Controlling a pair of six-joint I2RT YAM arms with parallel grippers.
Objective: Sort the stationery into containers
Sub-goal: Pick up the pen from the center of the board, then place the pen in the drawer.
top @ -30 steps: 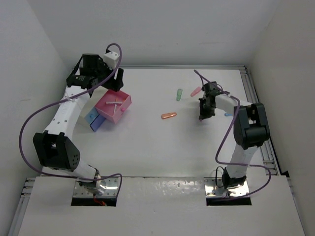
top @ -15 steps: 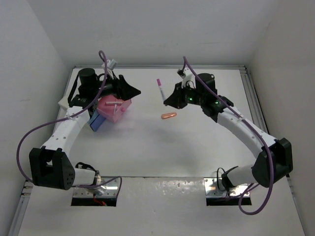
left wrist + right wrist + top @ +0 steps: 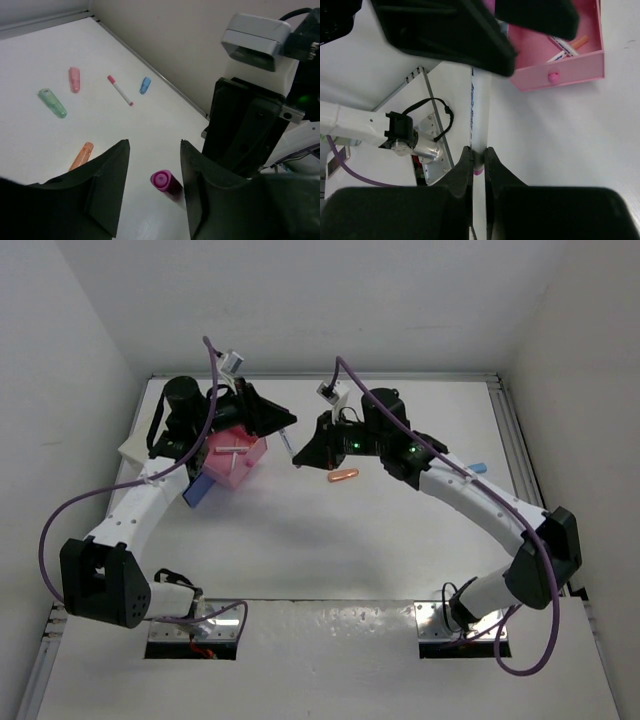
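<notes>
My right gripper (image 3: 300, 455) (image 3: 478, 150) is shut on a white pen (image 3: 480, 115) with a magenta end and holds it in the air, pointing at my left gripper. My left gripper (image 3: 285, 425) (image 3: 152, 142) is open, and the pen's magenta end (image 3: 162, 180) sits between its jaws without touching them. The pink box (image 3: 235, 455) (image 3: 560, 55) lies just below, with pens inside. The blue box (image 3: 198, 488) lies beside it. An orange marker (image 3: 343, 476) (image 3: 81, 156) lies on the table.
In the left wrist view a green marker (image 3: 52, 102), a pink marker (image 3: 74, 79), a white pen with a red cap (image 3: 120, 90) and a light-blue marker (image 3: 145, 85) lie spread out on the table. The right arm (image 3: 470, 495) spans the table's middle.
My right arm has swung left across the table, carrying the pen to the left gripper. My left gripper has risen from the pink box and turned toward the pen.
</notes>
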